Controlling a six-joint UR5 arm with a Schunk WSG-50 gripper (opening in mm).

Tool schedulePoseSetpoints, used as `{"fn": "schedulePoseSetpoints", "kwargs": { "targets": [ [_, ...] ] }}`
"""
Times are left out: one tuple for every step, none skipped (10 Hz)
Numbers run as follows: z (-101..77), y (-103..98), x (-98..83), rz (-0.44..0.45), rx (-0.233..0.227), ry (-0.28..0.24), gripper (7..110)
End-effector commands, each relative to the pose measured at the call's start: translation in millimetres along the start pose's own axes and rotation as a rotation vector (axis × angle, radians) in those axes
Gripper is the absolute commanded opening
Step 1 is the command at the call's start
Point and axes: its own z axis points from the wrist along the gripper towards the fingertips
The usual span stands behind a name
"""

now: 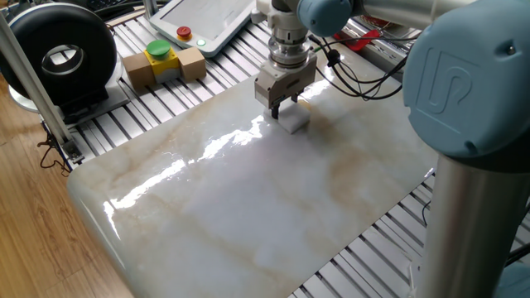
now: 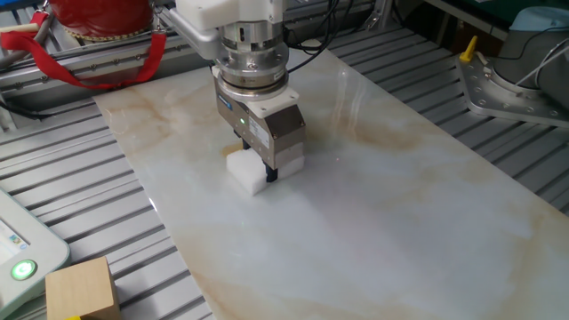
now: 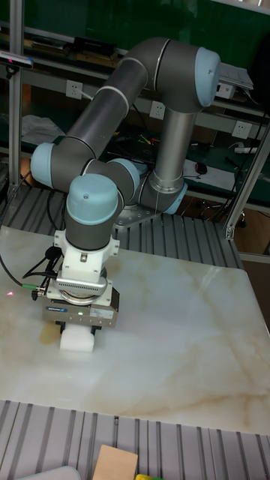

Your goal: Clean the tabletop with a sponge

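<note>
The white sponge [image 1: 293, 122] [image 2: 246, 172] [image 3: 76, 340] rests flat on the glossy marble-look tabletop [image 1: 248, 207] [image 2: 400, 213] [image 3: 172, 337], near its far edge in one fixed view. My gripper [image 1: 281, 113] [image 2: 267, 174] [image 3: 77, 325] points straight down and is shut on the sponge, pressing it onto the slab. A sliver of the amber stain [image 1: 305, 103] [image 2: 238, 147] shows just beyond the sponge, mostly hidden by the gripper body.
A yellow box with a green button [image 1: 164, 64] [image 2: 82, 289] sits between two tan wooden blocks on the ribbed grey frame [image 1: 108, 132]. A teach pendant [image 1: 207, 21] and a black round device [image 1: 58, 54] stand behind it. Black cables [image 1: 356, 83] trail beside the wrist. The arm's base column [image 1: 472, 207] fills the right.
</note>
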Motion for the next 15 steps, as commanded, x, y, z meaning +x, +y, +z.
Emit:
{"fn": "schedulePoseSetpoints", "kwargs": {
  "targets": [
    [-1.2, -2, -1.0, 0.005, -0.006, -0.003, 7],
    [-1.2, -2, -0.6, 0.005, -0.006, -0.002, 7],
    [-1.6, -4, -0.6, 0.003, -0.003, -0.002, 7],
    [-2.1, -6, -0.7, 0.002, 0.000, -0.002, 7],
    [-2.6, -8, -0.7, -0.003, 0.000, -0.002, 7],
    [-3.2, -9, -0.7, -0.004, 0.002, -0.002, 7],
    [-3.5, -11, -0.3, -0.007, 0.002, 0.000, 7],
    [-3.3, -12, -0.3, -0.007, 0.003, 0.000, 7],
    [-3.4, -13, -0.3, -0.010, 0.003, 0.000, 7],
    [-3.3, -15, 0.1, -0.013, 0.002, 0.001, 7],
    [-3.5, -17, 0.2, -0.018, 0.000, 0.002, 7],
    [-4.2, -19, 0.2, -0.021, 0.000, 0.002, 7],
    [-4.5, -22, 0.3, -0.024, 0.000, 0.002, 7],
    [-4.6, -25, 0.5, -0.030, -0.001, 0.002, 7],
    [-5.2, -28, 0.7, -0.035, -0.001, 0.002, 7]
  ]
}}
